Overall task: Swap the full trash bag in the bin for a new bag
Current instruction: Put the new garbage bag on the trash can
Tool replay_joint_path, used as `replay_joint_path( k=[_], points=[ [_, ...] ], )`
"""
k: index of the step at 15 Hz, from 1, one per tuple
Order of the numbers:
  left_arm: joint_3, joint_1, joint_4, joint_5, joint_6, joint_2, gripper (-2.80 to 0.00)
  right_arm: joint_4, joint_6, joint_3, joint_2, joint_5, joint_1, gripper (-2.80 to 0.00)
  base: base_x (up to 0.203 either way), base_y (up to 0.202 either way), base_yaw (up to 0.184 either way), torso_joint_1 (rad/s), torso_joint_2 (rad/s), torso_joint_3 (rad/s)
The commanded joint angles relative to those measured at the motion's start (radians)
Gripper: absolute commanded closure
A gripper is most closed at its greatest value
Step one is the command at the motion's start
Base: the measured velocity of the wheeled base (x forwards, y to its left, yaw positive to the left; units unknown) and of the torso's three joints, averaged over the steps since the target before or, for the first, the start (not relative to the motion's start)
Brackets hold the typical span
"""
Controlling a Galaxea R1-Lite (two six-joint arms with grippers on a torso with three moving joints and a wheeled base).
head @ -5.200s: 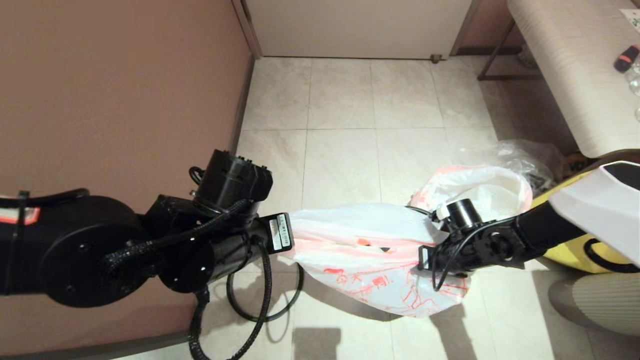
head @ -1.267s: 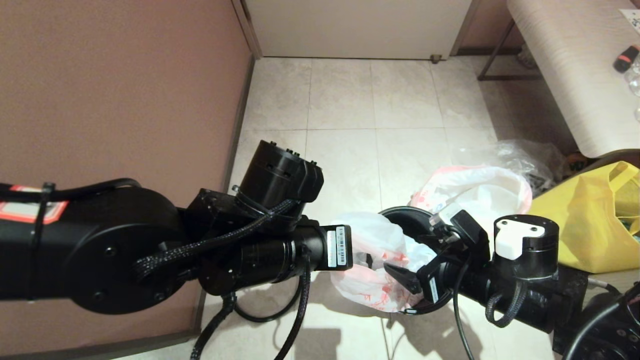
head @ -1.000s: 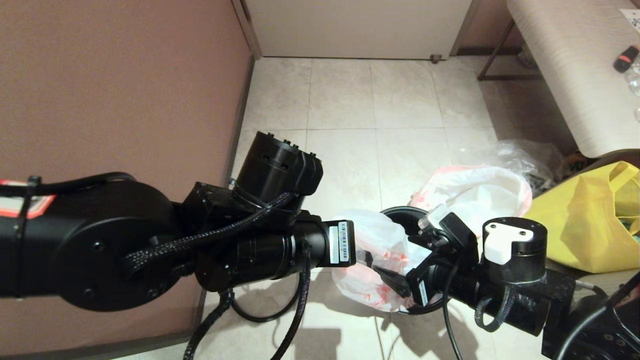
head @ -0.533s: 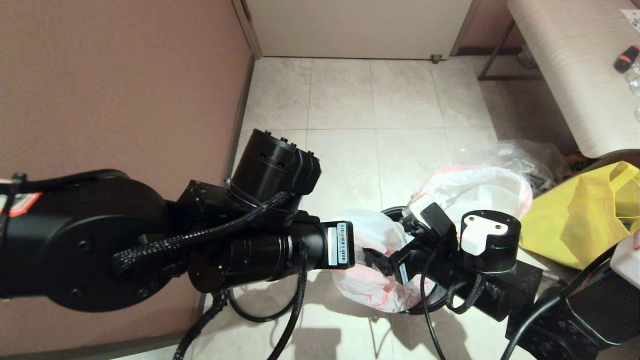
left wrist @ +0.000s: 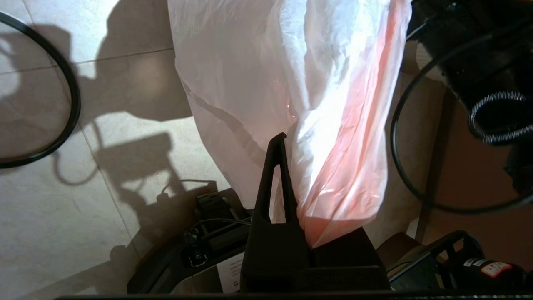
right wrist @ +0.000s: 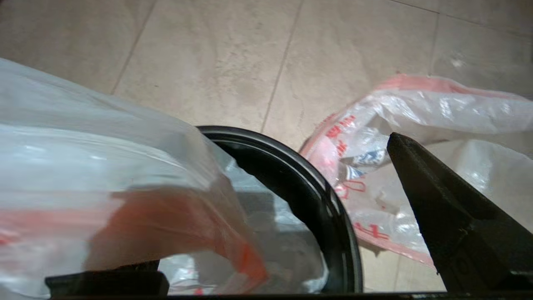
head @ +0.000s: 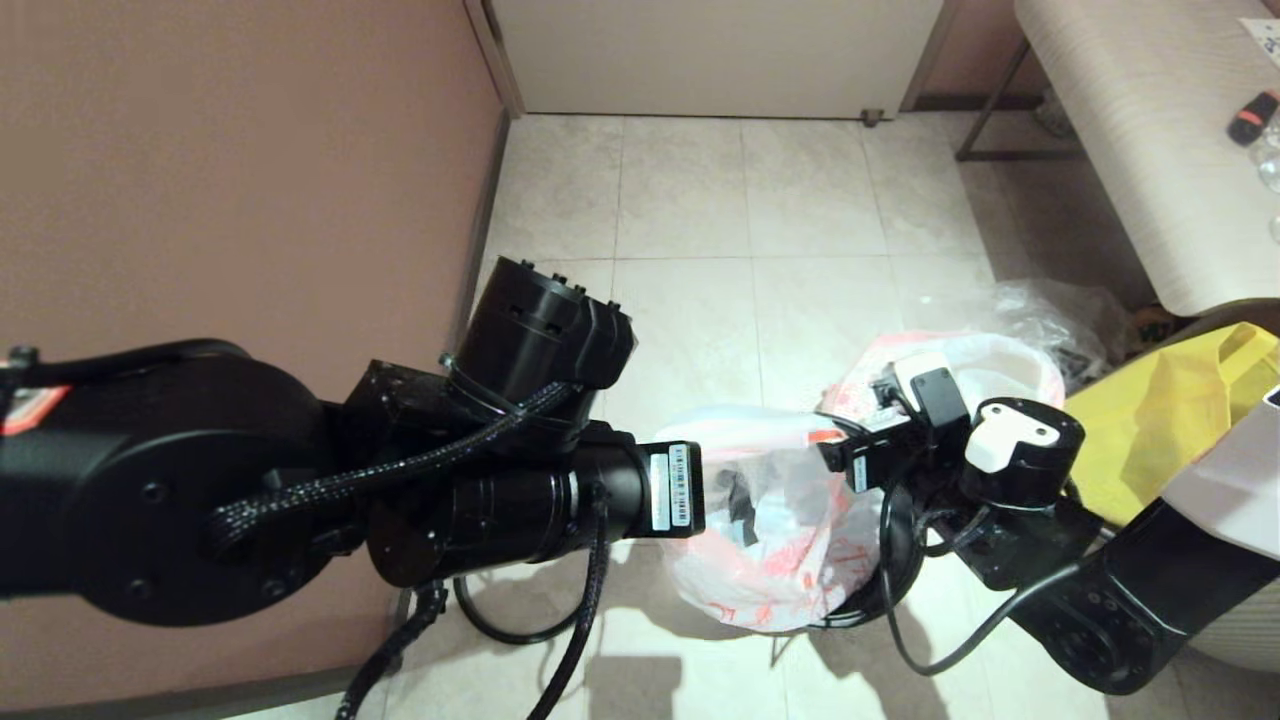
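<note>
I take the bin (head: pixel 885 560) as my landmark: it stands on the floor under the new bag (head: pixel 775 520), whose film hangs over its mouth and down its outer side towards my left arm. My left pincer (left wrist: pixel 278 166) is clamped tight on the bag's pink rim on the side of the bin away from the full trash bag (head: pixel 985 375). My right pincer (head: pixel 838 452) is at the opposite side of the bag's mouth, just above the bin's rim, on the side nearer the full bag; its fingers are spread and I cannot tell whether any film is caught between them. The bag's mouth therefore runs across the bin from one pincer to the other. I judge the next move to be closing my right pincer on the bag's rim, and my right pincer is nearer the uncovered rim.
</note>
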Motion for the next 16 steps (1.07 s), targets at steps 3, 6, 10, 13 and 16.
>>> replay_joint_path(
  k=[3,6,10,13,16],
  points=[
    [0.000,0.007,-0.004,-0.020,-0.002,0.030,0.00,-0.011,0.002,-0.011,0.051,0.004,-0.058,-0.28,0.000,0.000,0.000,0.000,0.00,0.000],
    [-0.030,0.035,-0.011,-0.020,-0.001,0.105,0.00,-0.003,0.036,-0.012,0.065,0.032,-0.101,0.00,0.000,0.000,0.000,0.000,0.00,0.000],
    [-0.193,0.114,-0.002,-0.025,0.007,0.256,0.00,0.203,0.181,-0.067,0.010,0.185,-0.214,0.00,0.000,0.000,0.000,0.000,0.00,0.000],
    [-0.374,0.173,0.067,-0.030,0.037,0.377,0.00,0.465,0.244,-0.201,-0.039,0.329,-0.304,0.00,0.000,0.000,0.000,0.000,0.00,0.000],
    [-0.527,0.234,0.140,-0.030,0.070,0.502,0.00,0.721,0.268,-0.361,-0.035,0.461,-0.376,0.00,0.000,0.000,0.000,0.000,0.00,0.000]
  ],
)
